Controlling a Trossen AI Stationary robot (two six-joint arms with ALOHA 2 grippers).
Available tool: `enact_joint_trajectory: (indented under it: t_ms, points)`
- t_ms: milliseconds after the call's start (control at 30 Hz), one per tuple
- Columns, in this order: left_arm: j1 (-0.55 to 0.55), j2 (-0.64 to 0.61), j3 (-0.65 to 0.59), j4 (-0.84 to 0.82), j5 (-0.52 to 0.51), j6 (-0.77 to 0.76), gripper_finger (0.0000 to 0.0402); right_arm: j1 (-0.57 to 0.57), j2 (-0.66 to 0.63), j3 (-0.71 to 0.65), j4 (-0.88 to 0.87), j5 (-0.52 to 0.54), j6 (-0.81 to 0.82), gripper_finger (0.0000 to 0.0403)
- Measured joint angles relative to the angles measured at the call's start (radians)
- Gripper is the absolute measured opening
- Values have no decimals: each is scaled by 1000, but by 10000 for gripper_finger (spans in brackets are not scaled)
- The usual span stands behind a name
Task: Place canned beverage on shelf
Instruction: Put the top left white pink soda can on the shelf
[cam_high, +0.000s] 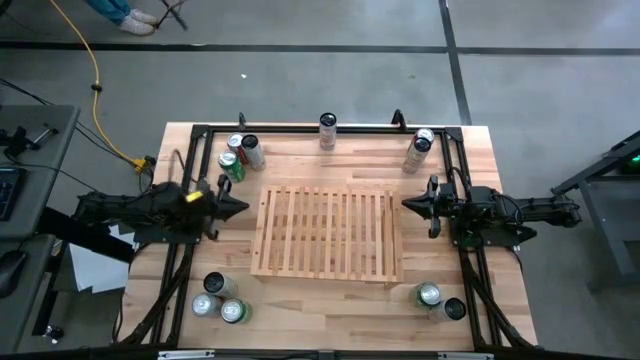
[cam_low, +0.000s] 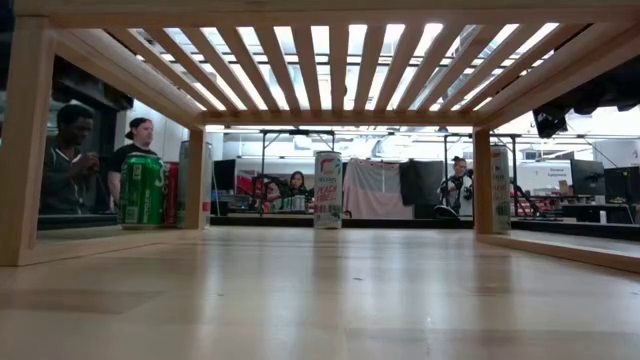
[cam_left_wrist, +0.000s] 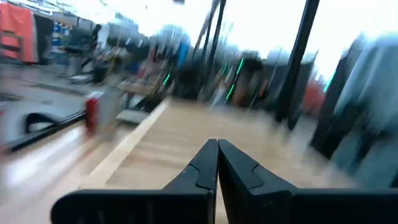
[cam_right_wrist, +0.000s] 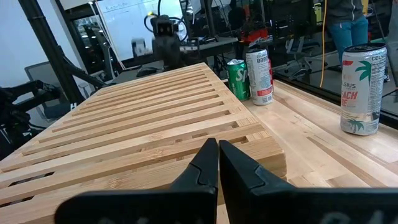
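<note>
White can (cam_right_wrist: 362, 89) lettered "CELSIUS" and "PEACH" on the worktop (cam_right_wrist: 323, 152), slatted shelf (cam_right_wrist: 143, 121) bare, left gripper (cam_left_wrist: 217, 146) closed and empty, right gripper (cam_right_wrist: 218, 147) closed, holding nothing

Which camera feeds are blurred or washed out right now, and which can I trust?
Left wrist view: heavily smeared, background streaked, top washed out, only the left gripper readable. Right wrist view: sharp on the shelf and the cans. Low view: backlit, bright ceiling glare through the slats. High view: evenly lit, clear.
</note>
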Motion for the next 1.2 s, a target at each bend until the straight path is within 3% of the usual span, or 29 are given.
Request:
enact_joint_trajectory:
  t_ms: [100,233,300,433,567,800,1000,1200]
  points:
    - [0,0,0,187,-28,-204,3,0,0,0,0,0,0,0]
    - [1,1,2,359,-199,-261,3,0,0,0,0,0,0,0]
    - [2,26,38,340,-254,-316,5,0,0,0,0,0,0,0]
    - [2,159,205,84,-254,-336,31,0,0,0,0,0,0,0]
    - [39,352,443,-228,-314,-264,88,0,0,0,0,0,0,0]
    - [242,668,797,-680,-454,-190,207,0,0,0,0,0,0,0]
    - [483,908,905,-793,-372,-236,280,0,0,0,0,0,0,0]
    - [651,1107,977,-882,-259,-352,300,0,0,0,0,0,0,0]
